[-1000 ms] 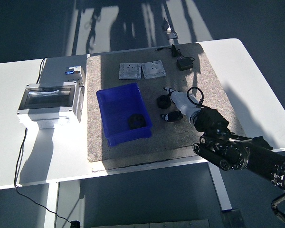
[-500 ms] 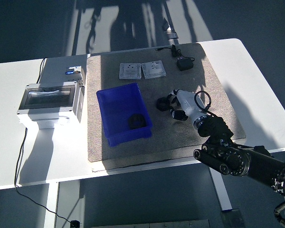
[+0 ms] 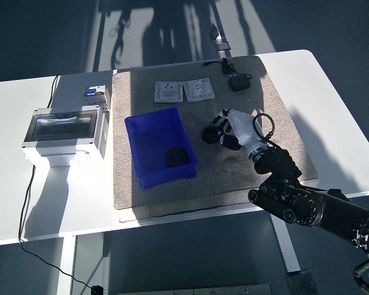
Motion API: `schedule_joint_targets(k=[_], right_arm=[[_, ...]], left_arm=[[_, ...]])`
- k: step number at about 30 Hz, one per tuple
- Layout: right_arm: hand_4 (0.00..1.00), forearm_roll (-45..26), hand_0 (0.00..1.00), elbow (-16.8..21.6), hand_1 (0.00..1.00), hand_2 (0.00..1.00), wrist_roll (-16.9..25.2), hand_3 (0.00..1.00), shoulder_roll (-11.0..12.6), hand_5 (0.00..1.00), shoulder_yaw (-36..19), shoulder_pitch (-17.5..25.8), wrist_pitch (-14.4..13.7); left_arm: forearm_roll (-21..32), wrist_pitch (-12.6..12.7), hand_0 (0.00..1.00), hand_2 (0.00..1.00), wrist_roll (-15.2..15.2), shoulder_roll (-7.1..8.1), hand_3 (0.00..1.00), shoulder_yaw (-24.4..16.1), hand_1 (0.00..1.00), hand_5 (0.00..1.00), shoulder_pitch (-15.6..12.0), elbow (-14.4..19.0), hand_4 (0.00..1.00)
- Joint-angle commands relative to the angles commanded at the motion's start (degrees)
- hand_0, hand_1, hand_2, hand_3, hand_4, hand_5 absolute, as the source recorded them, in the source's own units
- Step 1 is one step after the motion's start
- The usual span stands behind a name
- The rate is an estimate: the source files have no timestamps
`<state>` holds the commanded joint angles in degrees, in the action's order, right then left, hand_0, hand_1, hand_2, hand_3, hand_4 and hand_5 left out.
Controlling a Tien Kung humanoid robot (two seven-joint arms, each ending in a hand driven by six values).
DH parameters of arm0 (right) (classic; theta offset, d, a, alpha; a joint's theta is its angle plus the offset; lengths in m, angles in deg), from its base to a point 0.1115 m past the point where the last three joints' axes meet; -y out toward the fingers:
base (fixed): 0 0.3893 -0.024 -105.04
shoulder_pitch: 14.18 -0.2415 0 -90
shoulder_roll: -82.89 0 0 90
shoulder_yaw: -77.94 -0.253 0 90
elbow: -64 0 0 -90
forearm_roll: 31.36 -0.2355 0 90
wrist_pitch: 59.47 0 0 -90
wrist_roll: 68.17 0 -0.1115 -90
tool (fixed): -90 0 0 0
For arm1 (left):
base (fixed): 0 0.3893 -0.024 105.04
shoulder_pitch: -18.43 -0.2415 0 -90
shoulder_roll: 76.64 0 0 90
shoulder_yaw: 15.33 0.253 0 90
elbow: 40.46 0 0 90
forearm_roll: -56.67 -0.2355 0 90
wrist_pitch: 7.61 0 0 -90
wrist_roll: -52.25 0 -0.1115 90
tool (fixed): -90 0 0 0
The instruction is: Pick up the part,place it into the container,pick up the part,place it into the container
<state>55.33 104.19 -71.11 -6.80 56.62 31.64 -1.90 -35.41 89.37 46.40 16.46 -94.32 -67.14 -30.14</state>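
Observation:
A blue container (image 3: 149,136) stands on the grey mat (image 3: 277,117), left of centre, with one black round part (image 3: 176,157) lying in its near right corner. A second black part (image 3: 208,134) lies on the mat just right of the container. My right hand (image 3: 222,131), white with dark fingers, comes in from the lower right. Its fingers are spread right beside this part, on its right side, and the part still rests on the mat. I cannot tell whether they touch it. The left arm is out of sight.
Two grey square plates (image 3: 168,91) (image 3: 198,90) lie at the mat's far side. A black adapter (image 3: 238,82) with its cable sits at the far right corner. A grey box with a clear lid (image 3: 64,132) stands on the table to the left.
My right hand has risen a little, staying beside the black part on the mat. The part has stayed about where it was.

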Motion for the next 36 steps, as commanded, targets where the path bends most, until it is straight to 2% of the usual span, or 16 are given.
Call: schedule_joint_targets(k=[5,6,11,12,22,27,36], right_arm=[[0.5,2.52,0.667,-0.08,0.501,0.587,-1.4,0.614,-0.07,0.051,0.13,-0.94,2.49],[0.546,2.89,0.687,-0.19,0.62,0.68,-1.72,0.67,-0.1,0.062,0.27,-1.13,2.99],[0.546,4.78,0.687,-0.65,0.62,0.68,-3.11,0.67,-0.31,0.062,0.53,-2.26,5.91],[0.581,5.15,0.715,-0.73,0.696,0.764,-3.24,0.707,-0.31,0.065,0.77,-2.59,6.52],[0.583,6.79,0.721,-0.09,0.699,0.773,-4.29,0.705,-0.31,0.05,2.19,-4.48,10.72],[0.593,6.44,0.741,-1.13,0.702,0.775,-4.23,0.715,-0.31,0.059,3.0,-4.57,12.45],[0.615,6.01,0.763,-1.59,0.714,0.789,-3.81,0.726,-0.31,0.087,2.88,-4.62,13.02]], left_arm=[[-1.83,-1.16,0.653,0.625,0.1,0.19,0.405,-1.54,0.661,0.945,-0.21,0.0,0.767],[-1.97,-1.28,0.655,0.627,0.12,0.21,0.411,-1.65,0.663,0.943,-0.26,0.0,0.771],[-1.55,-1.22,0.655,0.627,0.4,0.17,0.411,-1.64,0.663,0.943,-0.43,0.0,0.771],[-1.27,-1.16,0.654,0.628,0.46,0.13,0.415,-1.54,0.662,0.943,-0.47,0.0,0.772],[-0.76,-0.96,0.655,0.625,0.6,0.05,0.415,-1.44,0.663,0.945,-0.64,0.0,0.773],[-0.6,-0.89,0.655,0.625,0.66,0.01,0.415,-1.25,0.662,0.948,-0.55,0.0,0.774],[-0.52,-0.79,0.656,0.627,0.73,0.09,0.416,-1.11,0.664,0.949,-0.41,0.0,0.776]])
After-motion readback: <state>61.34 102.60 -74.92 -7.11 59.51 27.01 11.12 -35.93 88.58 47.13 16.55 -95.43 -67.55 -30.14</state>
